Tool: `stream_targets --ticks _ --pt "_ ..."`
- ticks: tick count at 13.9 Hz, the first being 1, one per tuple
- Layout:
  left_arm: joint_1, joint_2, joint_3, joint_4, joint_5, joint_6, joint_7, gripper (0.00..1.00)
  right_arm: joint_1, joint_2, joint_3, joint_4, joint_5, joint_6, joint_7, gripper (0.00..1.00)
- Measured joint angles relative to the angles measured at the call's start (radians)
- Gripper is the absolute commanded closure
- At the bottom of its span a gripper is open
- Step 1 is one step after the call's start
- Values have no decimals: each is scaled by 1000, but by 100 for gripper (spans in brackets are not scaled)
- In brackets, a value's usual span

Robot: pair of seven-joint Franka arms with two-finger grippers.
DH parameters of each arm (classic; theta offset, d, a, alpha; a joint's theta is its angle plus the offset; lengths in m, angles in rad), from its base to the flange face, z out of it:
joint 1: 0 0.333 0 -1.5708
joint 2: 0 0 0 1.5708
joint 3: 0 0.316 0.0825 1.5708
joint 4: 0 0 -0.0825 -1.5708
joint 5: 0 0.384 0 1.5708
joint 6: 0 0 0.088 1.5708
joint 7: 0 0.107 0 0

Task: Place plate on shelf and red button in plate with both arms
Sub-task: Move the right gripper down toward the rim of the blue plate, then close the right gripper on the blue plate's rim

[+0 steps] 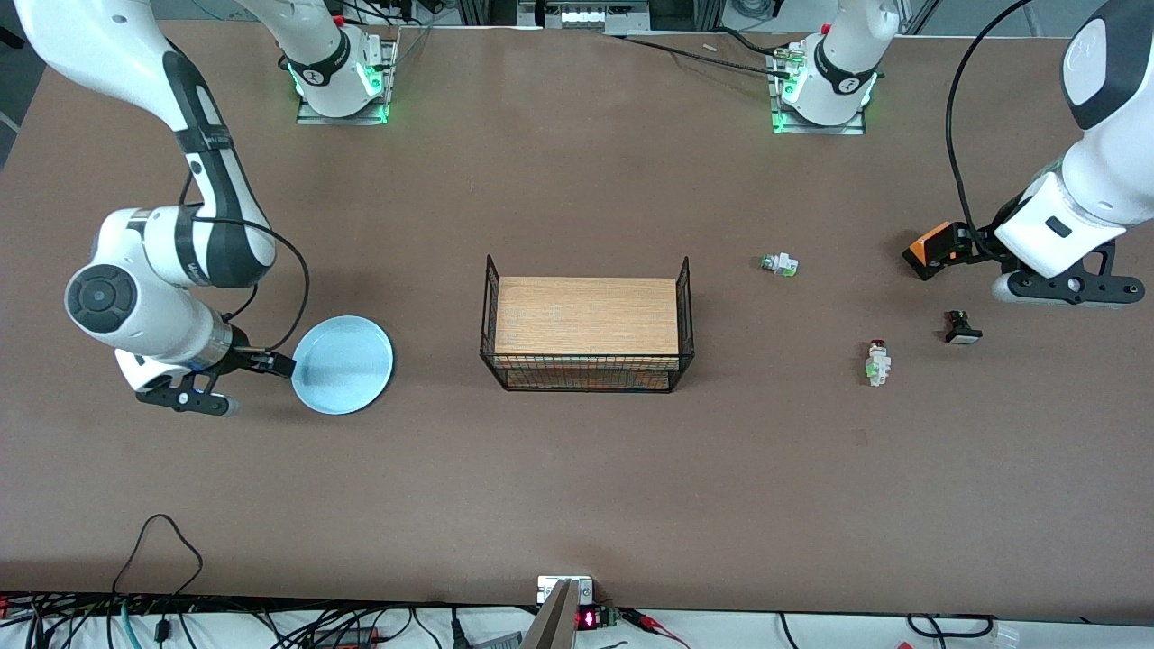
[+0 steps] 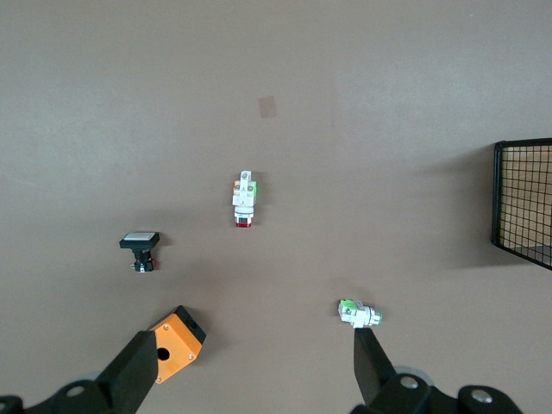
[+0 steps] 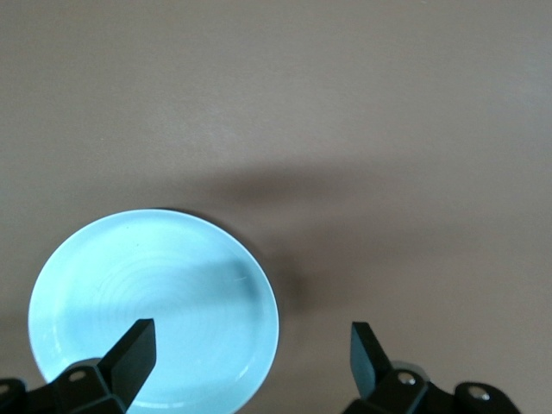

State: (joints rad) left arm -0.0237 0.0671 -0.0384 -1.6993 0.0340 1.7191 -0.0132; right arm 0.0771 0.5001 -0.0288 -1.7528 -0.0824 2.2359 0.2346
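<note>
The pale blue plate point(image 1: 343, 364) lies flat on the table toward the right arm's end. My right gripper point(image 1: 251, 386) is open and low at the plate's edge. In the right wrist view, one finger point(image 3: 134, 349) is over the plate point(image 3: 155, 302) and the other over bare table, with the gripper point(image 3: 250, 345) empty. The red button point(image 1: 877, 362) lies on its side toward the left arm's end and also shows in the left wrist view point(image 2: 244, 200). My left gripper point(image 1: 1068, 288) is open and empty, up in the air over the table beside an orange box; it also shows in its wrist view point(image 2: 254, 362).
A wooden-topped wire rack point(image 1: 586, 315) stands mid-table. A similar white part without a red cap point(image 1: 780, 264) lies farther from the camera than the red button. A small black part point(image 1: 962, 328) and an orange box point(image 1: 933, 245) lie near the left gripper.
</note>
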Motion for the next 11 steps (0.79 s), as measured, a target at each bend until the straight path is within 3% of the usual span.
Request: stream_targets --ticks 11 --pt "0 1 -1 0 0 0 0 0 -4 105 -1 0 0 131 -137 0"
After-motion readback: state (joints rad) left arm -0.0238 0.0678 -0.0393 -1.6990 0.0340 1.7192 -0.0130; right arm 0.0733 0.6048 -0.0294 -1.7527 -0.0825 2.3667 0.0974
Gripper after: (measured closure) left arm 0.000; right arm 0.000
